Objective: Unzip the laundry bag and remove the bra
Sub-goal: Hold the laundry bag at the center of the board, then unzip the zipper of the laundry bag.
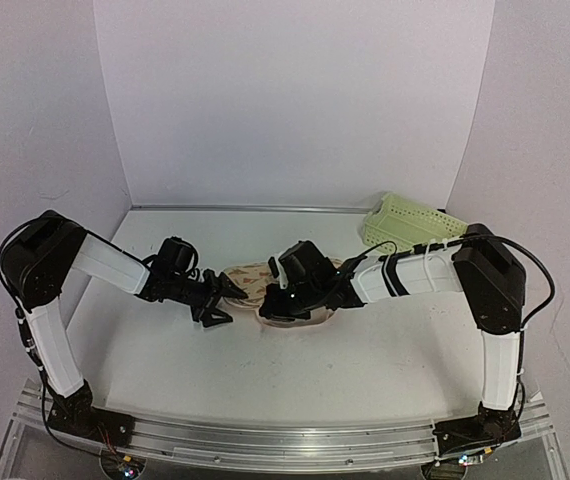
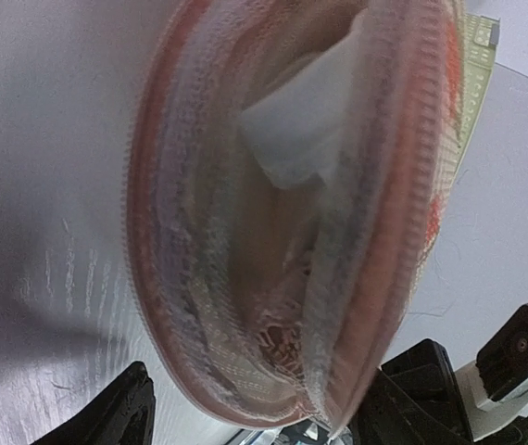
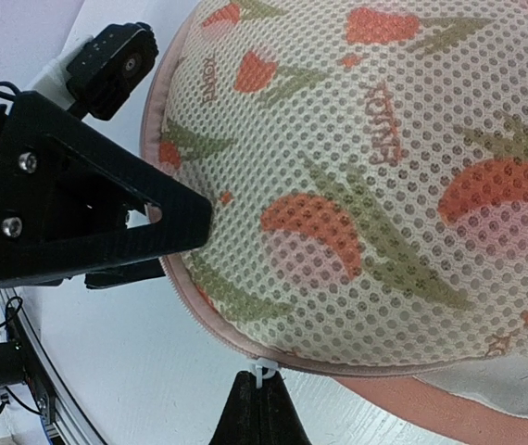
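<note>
The laundry bag, beige mesh with orange leaf prints and a pink zip rim, lies mid-table. In the left wrist view the bag gapes partly open, and the white bra shows inside it. My left gripper is open, with the bag's left end between its fingers. My right gripper is shut on the white zip pull at the bag's near rim. It sits over the bag's right half. A white strip of fabric shows under the rim.
A pale-green plastic basket stands at the back right, behind the right forearm. The left gripper's black finger touches the bag's end close to the right gripper. White walls close the table on three sides.
</note>
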